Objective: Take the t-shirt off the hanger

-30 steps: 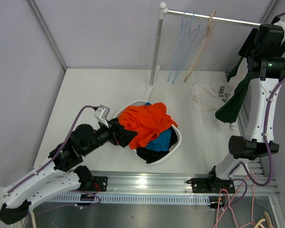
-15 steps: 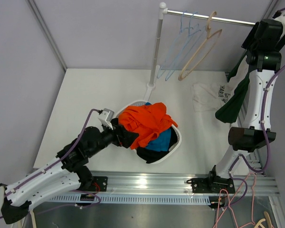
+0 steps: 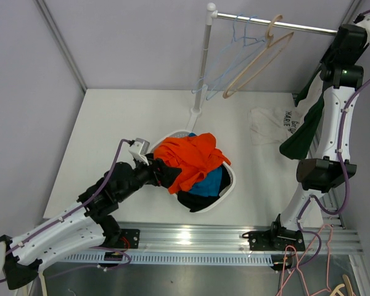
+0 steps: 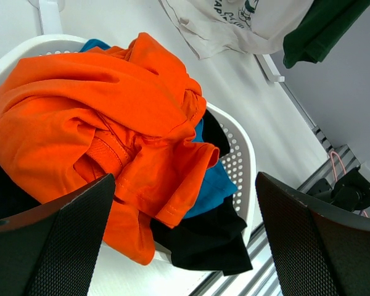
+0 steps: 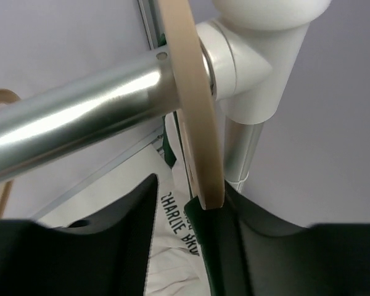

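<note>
A white printed t-shirt with dark green sleeves hangs on a tan hanger (image 5: 197, 123) at the right end of the metal rail (image 3: 283, 24); the shirt also shows in the left wrist view (image 4: 324, 28). My right gripper (image 3: 348, 43) is raised to that end of the rail. In the right wrist view the right gripper (image 5: 190, 188) has its jaws narrowed around the hanger's neck just below the rail (image 5: 80, 117). My left gripper (image 3: 157, 169) is open and empty at the left side of the basket, with its jaws (image 4: 185, 234) wide apart over the clothes.
A white basket (image 3: 231, 179) holds an orange shirt (image 3: 188, 157) with blue and black clothes. The white printed t-shirt (image 3: 271, 126) hangs at the right. An empty tan hanger (image 3: 259, 55) and blue hangers (image 3: 231, 61) hang on the rail. The rack post (image 3: 201, 68) stands behind the basket.
My right gripper has moved sideways to the rail's end. The empty hangers have swung out to the left. My left gripper has moved a little toward the basket.
</note>
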Robot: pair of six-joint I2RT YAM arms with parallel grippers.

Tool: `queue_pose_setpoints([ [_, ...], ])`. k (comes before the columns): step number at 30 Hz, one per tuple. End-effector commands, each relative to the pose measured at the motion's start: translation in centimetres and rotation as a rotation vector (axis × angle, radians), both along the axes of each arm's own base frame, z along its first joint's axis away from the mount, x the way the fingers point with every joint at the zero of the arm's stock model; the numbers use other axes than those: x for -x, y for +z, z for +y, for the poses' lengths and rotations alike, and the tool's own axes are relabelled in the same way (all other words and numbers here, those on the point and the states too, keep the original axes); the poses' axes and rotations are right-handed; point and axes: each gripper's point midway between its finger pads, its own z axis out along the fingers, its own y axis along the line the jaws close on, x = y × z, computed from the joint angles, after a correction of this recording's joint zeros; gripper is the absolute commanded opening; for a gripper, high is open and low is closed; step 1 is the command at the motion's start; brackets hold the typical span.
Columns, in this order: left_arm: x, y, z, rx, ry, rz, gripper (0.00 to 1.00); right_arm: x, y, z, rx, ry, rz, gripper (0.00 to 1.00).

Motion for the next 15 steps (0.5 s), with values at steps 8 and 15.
queue_pose_setpoints([
  [8,-1.0,1.0,0.1,0.014,0.02,-0.058,1.0,-0.2,3.5,-0.7,0.031,0.019,-0.102,0.3],
  [15,-1.3,0.8,0.3,0.015,0.028,-0.057,1.0,-0.2,3.3,-1.7,0.027,0.012,-0.101,0.25],
])
